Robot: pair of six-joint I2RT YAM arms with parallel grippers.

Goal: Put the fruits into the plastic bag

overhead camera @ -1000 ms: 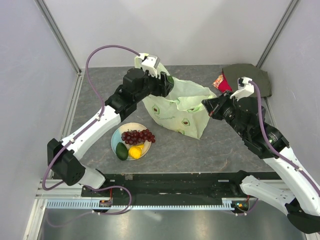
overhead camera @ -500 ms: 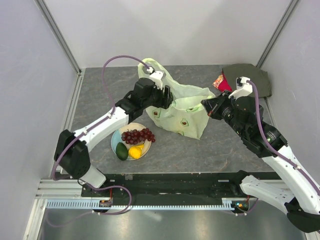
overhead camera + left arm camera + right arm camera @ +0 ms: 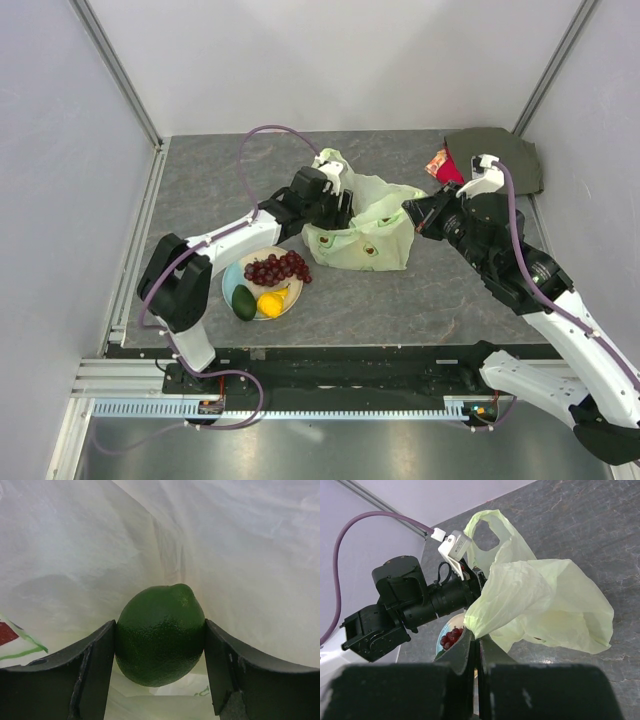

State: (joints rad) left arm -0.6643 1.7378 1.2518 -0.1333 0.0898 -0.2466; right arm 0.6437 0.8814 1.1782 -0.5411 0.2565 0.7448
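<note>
The left gripper, inside the plastic bag, is clamped on a green lime. The right gripper pinches the bag's rim. Left of the bag, grapes, lemon and avocado lie on a plate. The bag's avocado prints show no readable lettering.

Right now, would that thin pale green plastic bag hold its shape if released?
Probably not: the thin pale green plastic bag is crumpled and sagging, so likely floppy. The right jaws' pinch holds its edge up: probably light.
</note>
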